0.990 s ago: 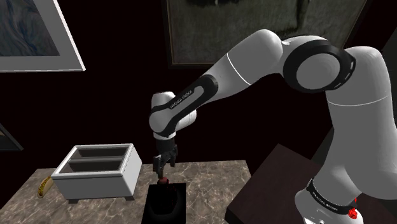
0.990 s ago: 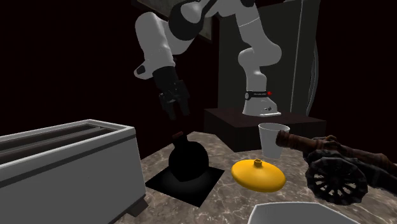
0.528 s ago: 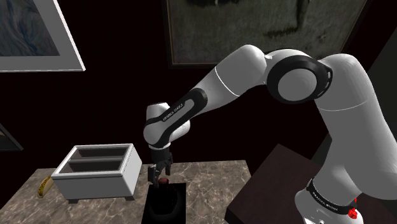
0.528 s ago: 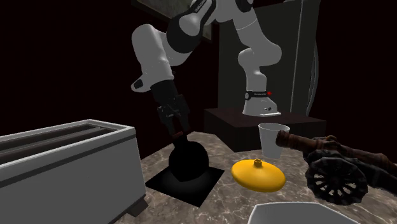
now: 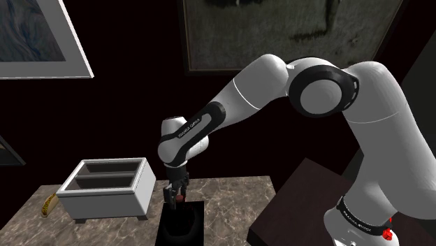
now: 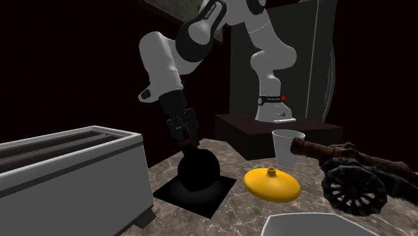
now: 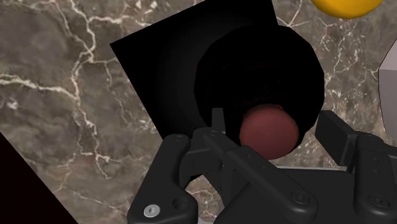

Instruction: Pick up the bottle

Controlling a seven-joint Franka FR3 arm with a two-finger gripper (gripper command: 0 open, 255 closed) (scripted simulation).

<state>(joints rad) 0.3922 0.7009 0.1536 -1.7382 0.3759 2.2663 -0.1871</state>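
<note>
A round black bottle [image 5: 178, 220] [image 6: 197, 171] [image 7: 254, 70] with a reddish-brown stopper [image 7: 268, 130] stands upright on a black square mat [image 6: 194, 196] [image 7: 149, 63] on the marble counter. My black gripper [image 5: 175, 197] [image 6: 187, 142] [image 7: 277, 127] is down over the bottle's top. One finger stands on each side of the stopper. In the wrist view a narrow gap shows between each finger and the stopper, so the bottle is not clasped. The bottle's neck is hidden under the stopper and the hand.
A white two-slot box [image 5: 108, 185] [image 6: 67, 174] stands close beside the mat. A flat yellow object [image 6: 271, 184], a white cup [image 6: 287, 147], a dark cannon model [image 6: 355, 178] and a white plate rim [image 6: 315, 224] lie on the other side. A small yellow item [image 5: 49, 205] lies by the counter's edge.
The arm has come down, bringing the gripper from above the bottle to around its stopper. The fingers have drawn closer together.
</note>
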